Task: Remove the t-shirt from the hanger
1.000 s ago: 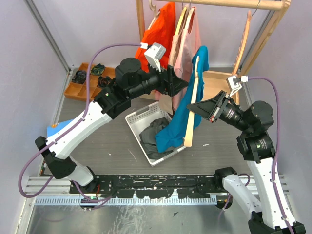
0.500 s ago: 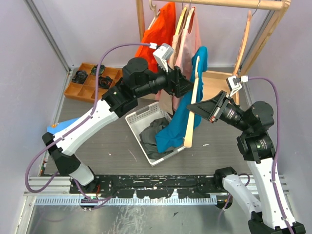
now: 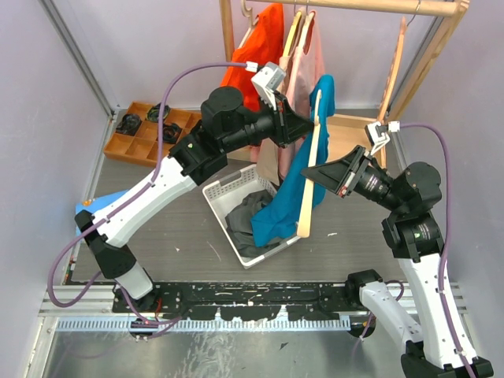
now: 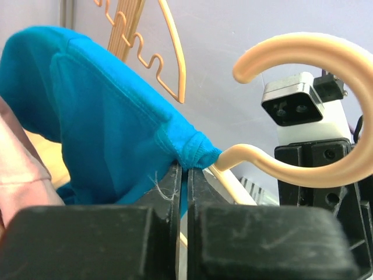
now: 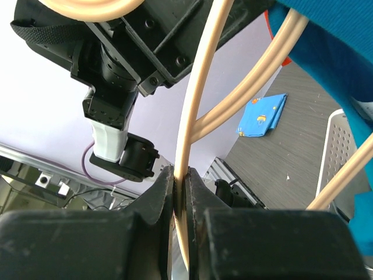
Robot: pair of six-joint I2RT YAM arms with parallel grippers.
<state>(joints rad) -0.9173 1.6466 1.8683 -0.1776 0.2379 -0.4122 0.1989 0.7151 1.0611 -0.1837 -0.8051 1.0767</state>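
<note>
The teal t-shirt (image 3: 290, 187) hangs on a pale wooden hanger (image 3: 309, 185) held in the air above a basket. My left gripper (image 3: 309, 124) is at the top of the shirt, shut on the collar edge (image 4: 195, 153) beside the hanger's neck (image 4: 245, 153). From the right, my right gripper (image 3: 310, 175) is shut on a thin bar of the hanger (image 5: 195, 105). The t-shirt (image 5: 338, 52) fills the upper right of the right wrist view. The shirt's lower hem droops into the basket.
A white basket (image 3: 224, 193) with grey clothing sits under the shirt. Behind stands a wooden rack (image 3: 378, 8) with an orange garment (image 3: 256, 51) and a pink one (image 3: 303, 63). A wooden compartment tray (image 3: 138, 134) is at the left, a blue cloth (image 3: 88, 209) nearer.
My left gripper has moved right to the top of the shirt and closed on its collar. The right arm and the hanger have stayed put.
</note>
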